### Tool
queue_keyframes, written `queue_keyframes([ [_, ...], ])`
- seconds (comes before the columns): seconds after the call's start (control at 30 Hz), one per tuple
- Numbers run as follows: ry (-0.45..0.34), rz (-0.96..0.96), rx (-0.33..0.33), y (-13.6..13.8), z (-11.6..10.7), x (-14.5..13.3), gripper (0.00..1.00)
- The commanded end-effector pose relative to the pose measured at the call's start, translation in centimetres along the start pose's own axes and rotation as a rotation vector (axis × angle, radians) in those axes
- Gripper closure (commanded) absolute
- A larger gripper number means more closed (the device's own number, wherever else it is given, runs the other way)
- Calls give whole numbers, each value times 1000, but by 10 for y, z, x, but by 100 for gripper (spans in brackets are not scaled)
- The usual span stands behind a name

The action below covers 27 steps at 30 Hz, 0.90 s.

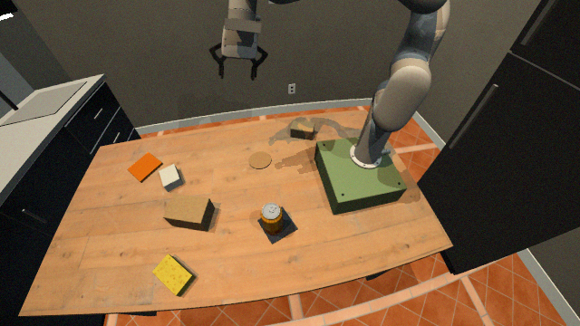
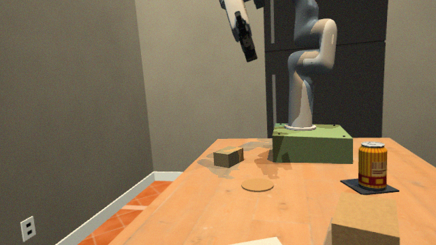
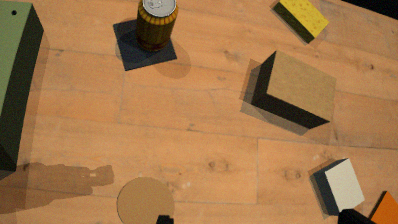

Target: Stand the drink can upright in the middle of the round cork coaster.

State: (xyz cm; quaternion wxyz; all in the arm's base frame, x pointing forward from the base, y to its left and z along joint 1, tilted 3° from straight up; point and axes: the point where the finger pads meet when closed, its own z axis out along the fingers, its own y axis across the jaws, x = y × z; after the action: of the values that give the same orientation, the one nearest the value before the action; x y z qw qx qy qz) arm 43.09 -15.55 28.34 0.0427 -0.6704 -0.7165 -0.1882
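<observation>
A: Status?
B: Nothing done yet. Orange-yellow striped drink can point(image 1: 272, 218) stands upright on dark square coaster point(image 1: 285, 233), well apart from round cork coaster point(image 1: 260, 160).
A: Black two-finger gripper point(image 1: 237, 71)?
B: Spread wide, holding nothing, high above the table. Pick and place both left.

1. No readable words, brand names or numbers on anything in any view.
2. Drink can point(image 2: 372, 165): barcode-like block of dark bars on a pale patch on its side, seen in the exterior view; no digits legible. Red band at the bottom carries no legible lettering.
3. Can top, top and wrist views: plain, nothing legible.
</observation>
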Motion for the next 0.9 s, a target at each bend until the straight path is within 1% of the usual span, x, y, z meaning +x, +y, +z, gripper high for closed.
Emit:
queue_keyframes([
  [0.0,-2,-2,-4,1,-2,0,0],
  [0.6,-3,-2,0,2,1,2,0],
  [0.67,-10,-7,21,4,15,11,0],
  [0.77,-40,-33,91,8,60,44,0],
  [0.87,-101,-96,178,0,78,60,0],
])
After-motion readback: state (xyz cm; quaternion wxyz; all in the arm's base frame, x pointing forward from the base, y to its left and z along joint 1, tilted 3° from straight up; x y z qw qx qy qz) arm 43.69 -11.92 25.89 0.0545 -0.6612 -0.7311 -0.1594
